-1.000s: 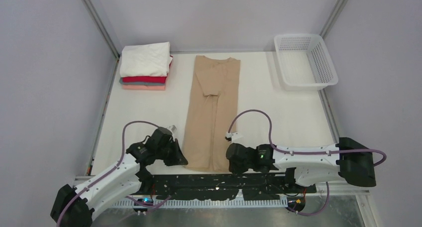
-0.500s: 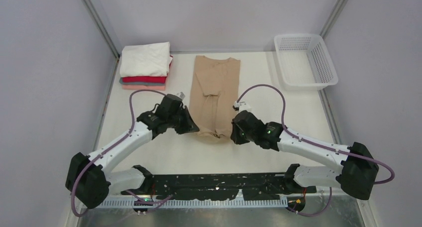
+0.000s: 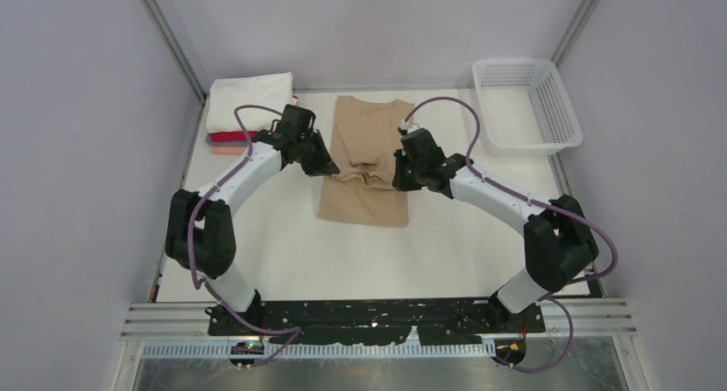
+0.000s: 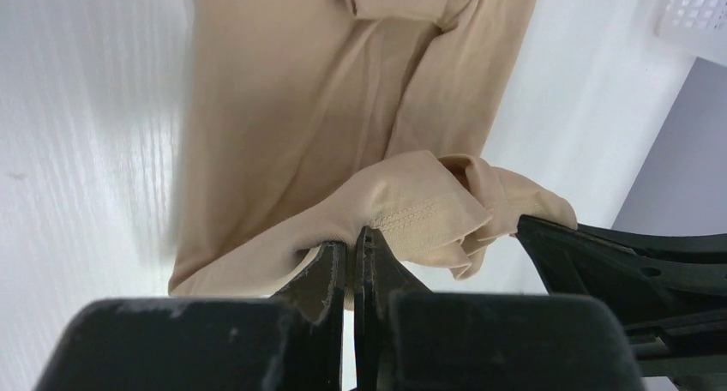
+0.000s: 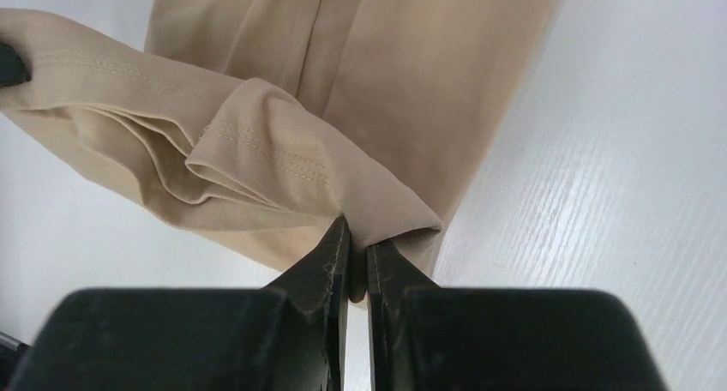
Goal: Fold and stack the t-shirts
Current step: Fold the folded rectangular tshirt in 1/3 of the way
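Both my left gripper (image 4: 351, 247) and right gripper (image 5: 358, 241) are clamped on hem corners of the tan t-shirt (image 3: 364, 207) lying mid-way across the table (image 3: 283, 254), held level so its near half folds squarely toward the far collar.

The narrow-folded tan t-shirt (image 3: 364, 204) lies centrally, hem lifted and doubled back over its middle; a white-topped folded t-shirt stack (image 3: 244, 95) sits far-left.

No readable txt or labels.
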`<state>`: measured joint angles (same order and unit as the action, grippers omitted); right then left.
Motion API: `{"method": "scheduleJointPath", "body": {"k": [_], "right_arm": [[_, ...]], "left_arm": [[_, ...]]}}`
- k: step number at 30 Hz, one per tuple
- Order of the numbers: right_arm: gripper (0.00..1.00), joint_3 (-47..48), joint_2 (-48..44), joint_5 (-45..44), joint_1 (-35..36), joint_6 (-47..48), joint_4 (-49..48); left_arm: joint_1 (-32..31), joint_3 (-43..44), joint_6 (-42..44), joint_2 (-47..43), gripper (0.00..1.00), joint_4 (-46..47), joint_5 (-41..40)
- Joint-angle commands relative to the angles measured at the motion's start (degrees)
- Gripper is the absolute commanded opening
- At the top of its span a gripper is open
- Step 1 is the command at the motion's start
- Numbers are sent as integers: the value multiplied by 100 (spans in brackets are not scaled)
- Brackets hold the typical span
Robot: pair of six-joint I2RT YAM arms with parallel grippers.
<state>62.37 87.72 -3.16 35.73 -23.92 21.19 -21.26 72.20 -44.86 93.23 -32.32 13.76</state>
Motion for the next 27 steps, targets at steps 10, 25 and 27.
{"method": "scheduleJointPath", "body": {"k": [10, 25, 27], "right_arm": [[16, 876, 1162, 678, -682, 44, -319], [81, 1576, 1680, 383, -1005, -169, -595], [99, 1455, 1422, 148, -1004, -172, -607]], "left_arm": [[341, 1549, 615, 1581, 0, -625, 628], [551, 2444, 820, 1874, 99, -1207, 192], [552, 2276, 870, 1603, 100, -1221, 28]]}}
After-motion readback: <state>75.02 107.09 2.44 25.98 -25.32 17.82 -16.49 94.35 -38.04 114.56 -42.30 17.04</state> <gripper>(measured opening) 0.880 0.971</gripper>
